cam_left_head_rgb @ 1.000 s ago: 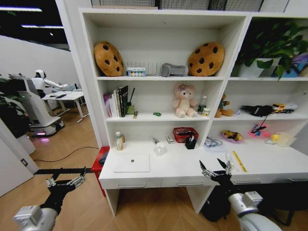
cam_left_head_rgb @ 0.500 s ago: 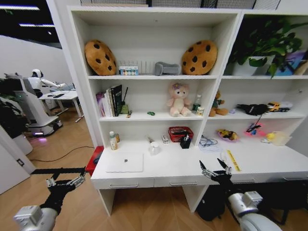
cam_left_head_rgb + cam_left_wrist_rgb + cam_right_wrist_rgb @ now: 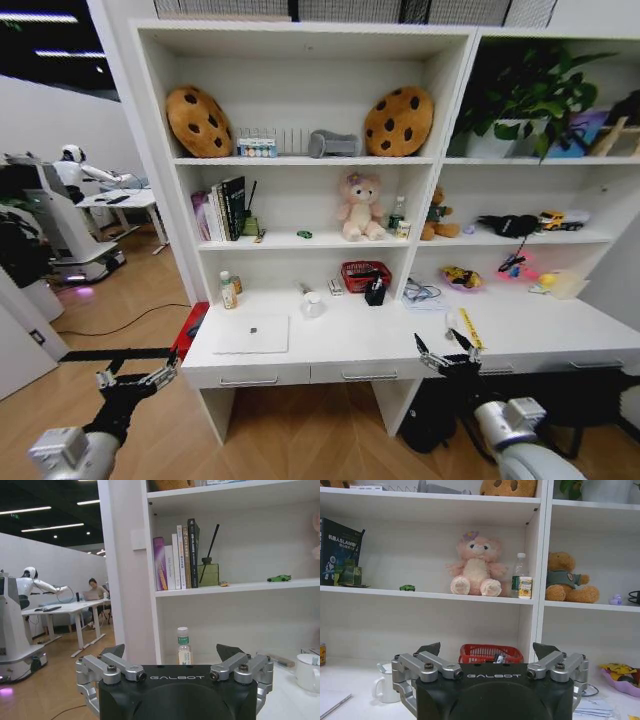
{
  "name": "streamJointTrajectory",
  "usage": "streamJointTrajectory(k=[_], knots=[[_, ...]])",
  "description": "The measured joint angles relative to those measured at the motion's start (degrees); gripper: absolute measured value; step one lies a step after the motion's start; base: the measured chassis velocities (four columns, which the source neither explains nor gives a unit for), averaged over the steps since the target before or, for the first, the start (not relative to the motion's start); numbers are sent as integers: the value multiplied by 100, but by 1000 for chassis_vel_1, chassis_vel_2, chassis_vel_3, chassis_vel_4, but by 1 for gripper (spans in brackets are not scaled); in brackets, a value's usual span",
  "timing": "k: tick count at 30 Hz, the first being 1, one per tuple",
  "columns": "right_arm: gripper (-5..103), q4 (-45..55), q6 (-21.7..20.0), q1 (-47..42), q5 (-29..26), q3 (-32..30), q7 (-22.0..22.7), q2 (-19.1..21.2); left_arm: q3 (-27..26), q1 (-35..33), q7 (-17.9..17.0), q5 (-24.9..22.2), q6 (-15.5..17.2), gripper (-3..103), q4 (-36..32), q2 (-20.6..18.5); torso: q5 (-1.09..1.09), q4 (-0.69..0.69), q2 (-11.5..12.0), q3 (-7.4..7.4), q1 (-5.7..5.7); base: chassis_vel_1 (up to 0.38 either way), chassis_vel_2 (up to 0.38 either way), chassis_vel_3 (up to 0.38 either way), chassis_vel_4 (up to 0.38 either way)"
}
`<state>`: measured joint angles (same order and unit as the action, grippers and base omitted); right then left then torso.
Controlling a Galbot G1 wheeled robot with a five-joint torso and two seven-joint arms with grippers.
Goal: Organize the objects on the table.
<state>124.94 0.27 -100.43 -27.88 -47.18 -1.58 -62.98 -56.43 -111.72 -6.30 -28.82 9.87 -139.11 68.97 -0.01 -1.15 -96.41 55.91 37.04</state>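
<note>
A silver laptop (image 3: 252,334) lies shut on the left part of the long white table (image 3: 385,342). A yellow ruler (image 3: 470,328) lies on the table's right part. A small green toy car (image 3: 304,234) sits on the shelf above; it shows as well in the left wrist view (image 3: 279,578) and the right wrist view (image 3: 407,587). My left gripper (image 3: 135,380) hangs open over the floor, left of the table (image 3: 174,652). My right gripper (image 3: 447,352) is open at the table's front edge, near the ruler (image 3: 487,649). Both hold nothing.
At the back of the table stand a red basket (image 3: 358,275), a white mug (image 3: 313,306), a small bottle (image 3: 228,291) and a black holder (image 3: 376,293). Shelves above carry books (image 3: 225,209), plush toys (image 3: 359,206) and cookie cushions (image 3: 399,122). Another robot (image 3: 60,215) stands far left.
The whole picture has shifted left and the shelf unit looks a little farther off, so the camera has moved. Both grippers keep their places in the view, still open.
</note>
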Motion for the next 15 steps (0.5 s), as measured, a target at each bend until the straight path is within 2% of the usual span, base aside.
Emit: streamJointTrajectory(k=[6, 15], knots=[[100, 0, 0, 0, 0, 0, 0, 0, 0, 0, -1, 0, 0, 100, 1, 0, 0, 0, 0, 0, -1, 100, -99, -131, 123], [100, 0, 0, -2, 0, 0, 0, 0, 0, 0, -3, 0, 0, 100, 1, 0, 2, -1, -3, -2, -6, 217, -237, -224, 221]])
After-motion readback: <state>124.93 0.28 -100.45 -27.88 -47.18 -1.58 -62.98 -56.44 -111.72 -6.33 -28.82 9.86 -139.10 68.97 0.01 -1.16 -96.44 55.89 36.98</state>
